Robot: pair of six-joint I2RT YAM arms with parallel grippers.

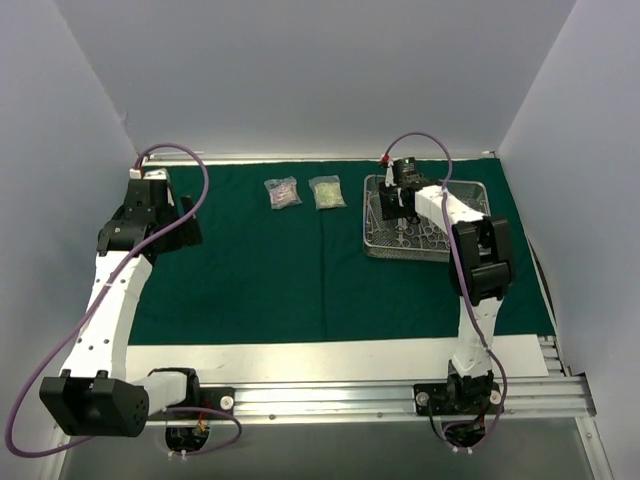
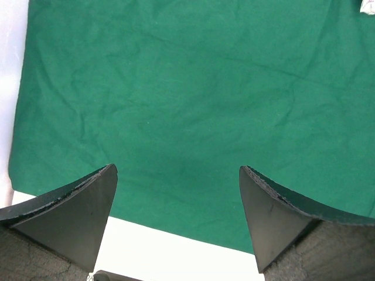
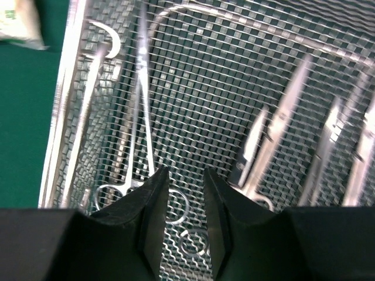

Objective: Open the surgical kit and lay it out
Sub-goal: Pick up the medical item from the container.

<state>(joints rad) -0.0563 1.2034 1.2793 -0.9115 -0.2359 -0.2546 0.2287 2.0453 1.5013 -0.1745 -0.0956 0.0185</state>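
Up close, my right fingers (image 3: 153, 222) nearly meet in one tray (image 3: 61, 117); I can't tell if they hold anything. Over the cloth, my left fingers (image 2: 76, 216) are wide open. I count two packets (image 1: 282, 192).

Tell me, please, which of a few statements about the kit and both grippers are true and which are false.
1. The left packet and right packet lie on the green cloth, outside the mesh tray. True.
2. The left gripper holds an instrument. False: it is open over bare cloth, with nothing between its fingers.
3. The right gripper is over the mesh tray, close to steel instruments. True.
4. The mesh tray sits on the cloth's left side. False: it sits on the cloth's right side.
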